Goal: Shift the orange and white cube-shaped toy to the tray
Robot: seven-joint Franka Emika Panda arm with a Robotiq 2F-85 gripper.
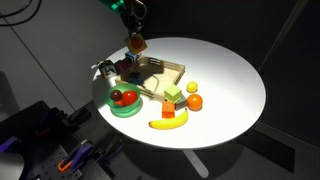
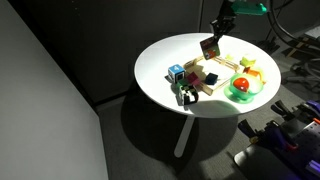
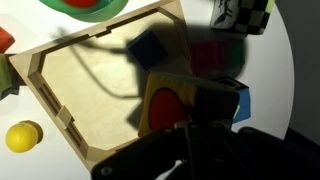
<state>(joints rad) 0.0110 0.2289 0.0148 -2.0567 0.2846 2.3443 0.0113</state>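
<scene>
My gripper [image 1: 134, 28] is shut on the orange and white cube-shaped toy [image 1: 136, 45] and holds it in the air above the far side of the light-wood tray [image 1: 166, 65]. Both also show in an exterior view: cube [image 2: 210, 47], tray [image 2: 207, 82], gripper [image 2: 221, 27]. In the wrist view the held cube [image 3: 165, 105] shows an orange-yellow face with a red circle, right at my dark fingers [image 3: 190, 118]. The tray's floor [image 3: 90, 85] lies below it, with a shadow on it.
A green bowl [image 1: 125, 103] holding red fruit sits beside the tray. A banana [image 1: 168, 123], a green and yellow cube [image 1: 173, 97], an orange [image 1: 195, 101] and a lemon [image 1: 192, 88] lie nearby. A blue cube [image 2: 176, 72] and a black-and-white block [image 3: 245, 15] sit by the tray on the round white table [image 1: 230, 80].
</scene>
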